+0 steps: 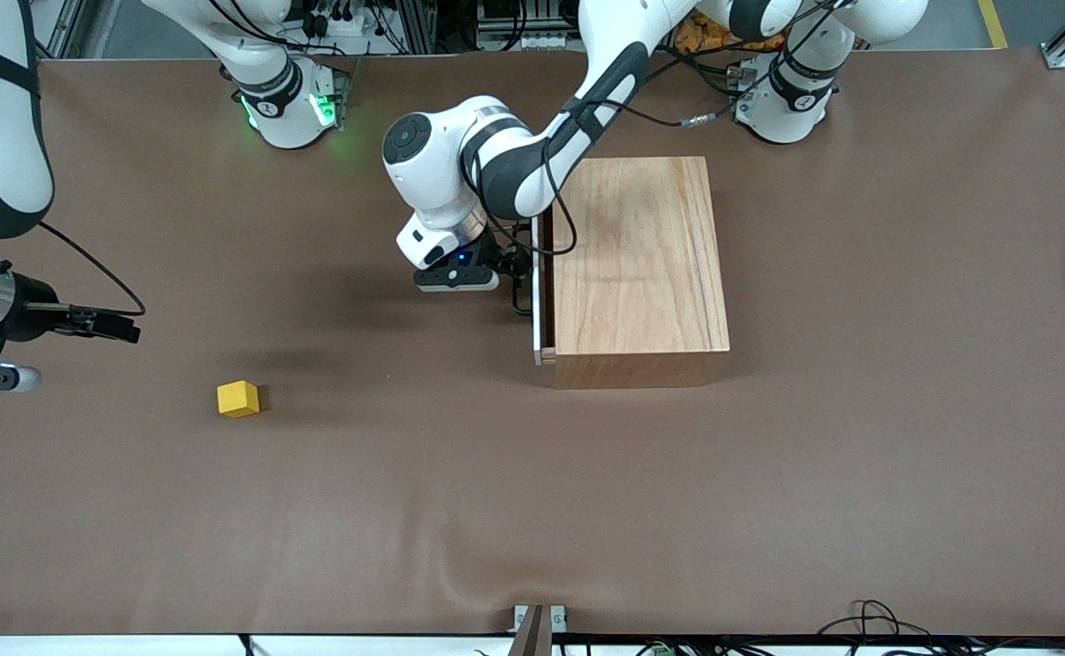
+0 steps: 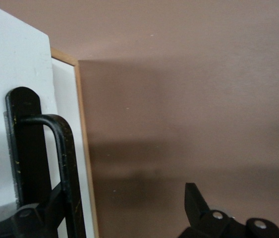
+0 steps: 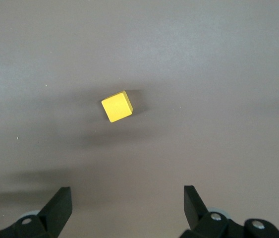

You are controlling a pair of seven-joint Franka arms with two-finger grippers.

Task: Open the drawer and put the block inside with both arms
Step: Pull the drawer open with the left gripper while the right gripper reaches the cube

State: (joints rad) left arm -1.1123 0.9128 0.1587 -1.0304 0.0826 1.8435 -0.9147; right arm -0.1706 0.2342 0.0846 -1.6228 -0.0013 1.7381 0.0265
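I am spreading my left gripper (image 2: 124, 210) wide astride the drawer (image 2: 15, 89) handle (image 2: 62, 158), one finger hooked inside it, to pull; my right gripper (image 3: 128, 206) is waiting wide over the block (image 3: 117, 106).

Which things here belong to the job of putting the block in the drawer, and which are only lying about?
Belong to the job:
- drawer and its handle
- block
- left hand, open at the handle
- right hand, open above the table

Lying about:
- cables at the table edge
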